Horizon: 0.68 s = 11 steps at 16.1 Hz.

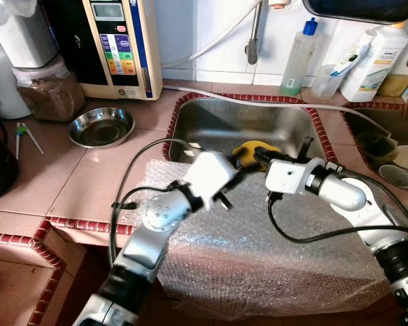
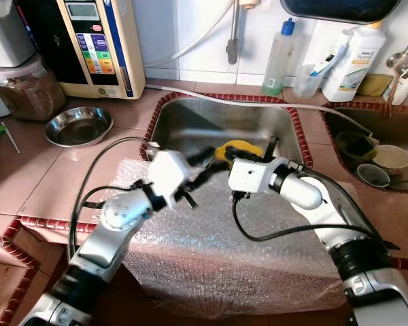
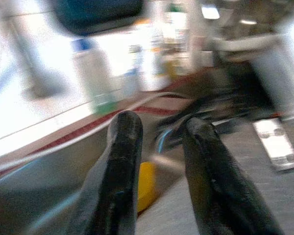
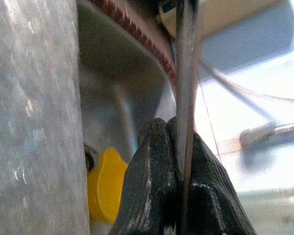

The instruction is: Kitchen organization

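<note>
Far left on the tiled counter (image 1: 68,183): brown-filled jar (image 1: 51,92), steel bowl (image 1: 101,127) in front of the water purifier (image 1: 119,44).

My left gripper (image 1: 239,178) is over the front rim of the sink (image 1: 211,125), above the bubble wrap (image 1: 258,251) draped over the counter edge. In the left wrist view, fingers (image 3: 120,161) stand apart with nothing between them, the yellow object (image 3: 146,186) showing just beyond the gap. View is blurred.

Yellow object (image 1: 253,153) sits in the sink at the near wall, just beyond both grippers' tips.

Right gripper (image 1: 264,158) reaches in from the right, tip right beside the yellow thing. Right wrist view: fingers (image 4: 152,191) pinched onto a thin dark blade-like strip (image 4: 184,98); can't identify it.

Right of the sink: soap bottles (image 1: 299,58), cups (image 1: 398,175) in the second basin.
</note>
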Motion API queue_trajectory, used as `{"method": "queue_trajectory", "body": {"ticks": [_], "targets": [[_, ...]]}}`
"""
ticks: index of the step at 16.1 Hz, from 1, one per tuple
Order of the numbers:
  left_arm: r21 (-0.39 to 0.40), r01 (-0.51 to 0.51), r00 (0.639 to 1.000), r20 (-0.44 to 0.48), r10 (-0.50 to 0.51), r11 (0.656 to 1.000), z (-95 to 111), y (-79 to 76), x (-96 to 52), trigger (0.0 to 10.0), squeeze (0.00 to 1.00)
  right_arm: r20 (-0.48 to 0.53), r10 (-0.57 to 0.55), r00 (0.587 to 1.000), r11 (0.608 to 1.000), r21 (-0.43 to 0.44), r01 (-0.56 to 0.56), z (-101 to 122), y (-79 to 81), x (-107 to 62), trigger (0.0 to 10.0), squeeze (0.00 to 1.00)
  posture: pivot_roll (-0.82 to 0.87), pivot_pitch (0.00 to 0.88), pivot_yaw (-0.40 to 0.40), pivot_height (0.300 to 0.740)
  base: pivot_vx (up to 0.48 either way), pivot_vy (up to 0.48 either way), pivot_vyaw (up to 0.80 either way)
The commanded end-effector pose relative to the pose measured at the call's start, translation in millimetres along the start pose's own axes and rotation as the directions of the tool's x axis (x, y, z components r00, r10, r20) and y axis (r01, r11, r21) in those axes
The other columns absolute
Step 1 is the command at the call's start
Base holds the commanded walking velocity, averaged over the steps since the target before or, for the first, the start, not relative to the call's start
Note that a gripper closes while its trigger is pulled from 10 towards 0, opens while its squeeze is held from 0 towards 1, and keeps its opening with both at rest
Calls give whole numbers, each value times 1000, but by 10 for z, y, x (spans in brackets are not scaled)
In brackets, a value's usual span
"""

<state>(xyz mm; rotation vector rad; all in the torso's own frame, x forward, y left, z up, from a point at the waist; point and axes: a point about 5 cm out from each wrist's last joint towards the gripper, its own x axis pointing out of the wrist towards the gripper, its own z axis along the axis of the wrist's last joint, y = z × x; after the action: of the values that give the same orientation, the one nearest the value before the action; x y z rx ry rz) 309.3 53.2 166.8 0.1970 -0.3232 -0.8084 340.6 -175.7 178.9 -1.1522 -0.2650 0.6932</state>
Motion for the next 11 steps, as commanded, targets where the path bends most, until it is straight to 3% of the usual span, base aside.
{"method": "queue_trajectory", "body": {"ticks": [1,4,6,11], "targets": [[-42,-85,996,10,86,995,-9,90,-104,10000,1000,-31,-6,999,1000,-10,6,-78,-32,-40,0,0,76,64,18,740,0,0,0],[-91,-62,998,-2,62,994,-48,-33,-161,10000,1000,-41,-21,999,1000,-21,20,-123,-70,-41,0,0,82,62,15,740,0,0,0],[-157,13,1000,-9,-15,988,-87,-238,-312,10000,1000,-93,-68,993,997,-48,64,-260,-211,-62,0,0,97,65,3,740,0,0,0],[-176,47,997,-57,-58,983,-112,-251,-512,10000,1000,-199,-122,972,986,-132,97,-469,-392,-103,0,0,129,75,-3,740,0,0,0]]}}
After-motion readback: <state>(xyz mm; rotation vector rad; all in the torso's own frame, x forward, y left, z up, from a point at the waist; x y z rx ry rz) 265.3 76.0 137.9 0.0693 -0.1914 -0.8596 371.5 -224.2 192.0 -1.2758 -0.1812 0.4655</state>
